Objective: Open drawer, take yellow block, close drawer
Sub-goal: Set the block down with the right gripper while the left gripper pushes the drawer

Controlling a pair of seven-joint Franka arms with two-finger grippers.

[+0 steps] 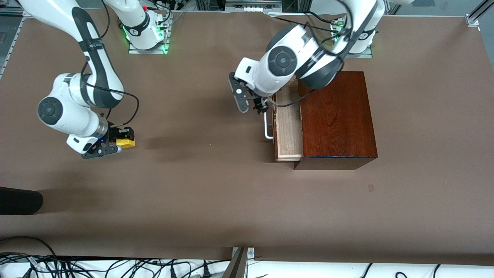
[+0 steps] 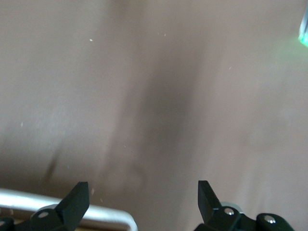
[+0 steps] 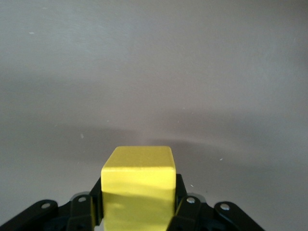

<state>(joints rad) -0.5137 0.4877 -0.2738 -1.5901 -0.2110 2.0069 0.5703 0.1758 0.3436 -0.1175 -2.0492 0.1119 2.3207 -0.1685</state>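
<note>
The dark mahogany box (image 1: 337, 119) stands toward the left arm's end of the table. Its drawer (image 1: 288, 131) is pulled partly out, showing a pale-wood tray with nothing visible in the part that shows. The white loop handle (image 1: 267, 129) also shows in the left wrist view (image 2: 103, 215). My left gripper (image 1: 251, 105) is open and empty just above and in front of the handle, with its fingers spread wide in the left wrist view (image 2: 142, 199). My right gripper (image 1: 121, 142) is shut on the yellow block (image 1: 126, 143) low over the table at the right arm's end. In the right wrist view the block (image 3: 138, 175) sits between the gripper's (image 3: 138, 204) fingers.
A black object (image 1: 19, 200) pokes in at the table's edge beyond the right arm's end, nearer the front camera. Cables (image 1: 115, 268) and a metal bracket (image 1: 241, 258) lie along the near edge. The brown table (image 1: 200, 185) stretches between the arms.
</note>
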